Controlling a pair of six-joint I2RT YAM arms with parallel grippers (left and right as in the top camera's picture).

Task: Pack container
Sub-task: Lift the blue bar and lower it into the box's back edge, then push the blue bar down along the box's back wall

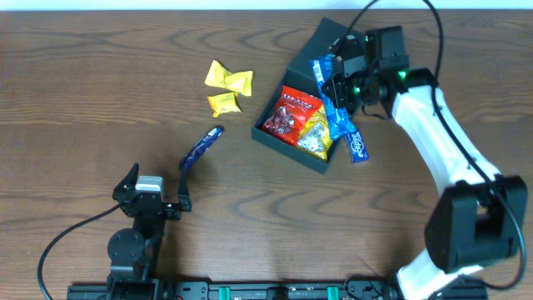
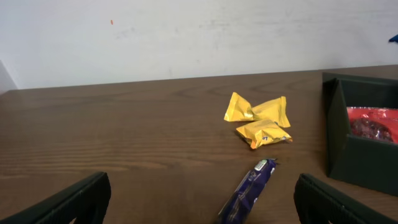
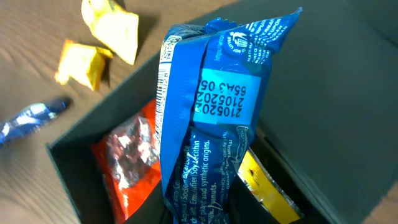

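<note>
Container (image 2: 348, 155) on brown wood table (image 1: 83, 83) — white wall (image 2: 186, 31).

Snack packets lay scattered on a dark wooden table (image 1: 100, 83) in front of a plain white wall (image 2: 186, 37).
Two yellow packets (image 1: 230, 78) lay touching each other, with a third yellow packet (image 1: 223, 103) just beside them. A slim blue-purple packet (image 1: 202, 147) lay at a slant on bare wood, apart from the yellow ones. In the right wrist view a larger bright blue packet (image 3: 217, 112) with white print stood upright close to the lens, and a red packet (image 3: 130, 162) showed low to its left.
</note>
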